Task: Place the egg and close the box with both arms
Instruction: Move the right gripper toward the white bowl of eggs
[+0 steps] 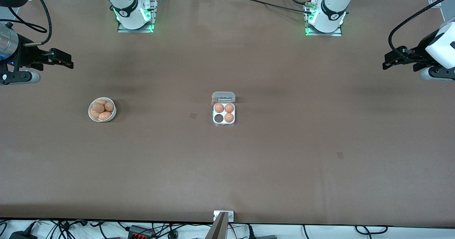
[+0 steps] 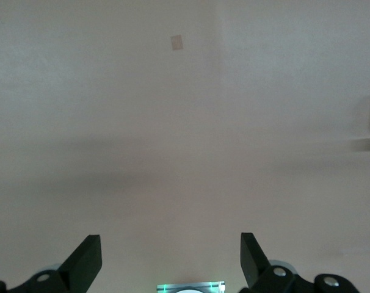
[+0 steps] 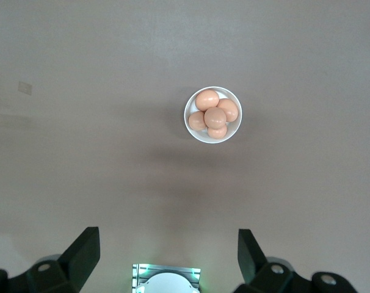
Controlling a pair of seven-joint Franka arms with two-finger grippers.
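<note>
We see the box [image 1: 224,113] open mid-desk [image 1: 284,160], one cell empty, eggs in bowl [image 1: 102,109], left claw [image 2: 171,259] and right claw [image 3: 168,256] spread, empty, aloft at desk ends.

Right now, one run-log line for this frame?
box open, one cell empty | eggs in bowl | left gripper open, waiting | right gripper open, waiting
</note>
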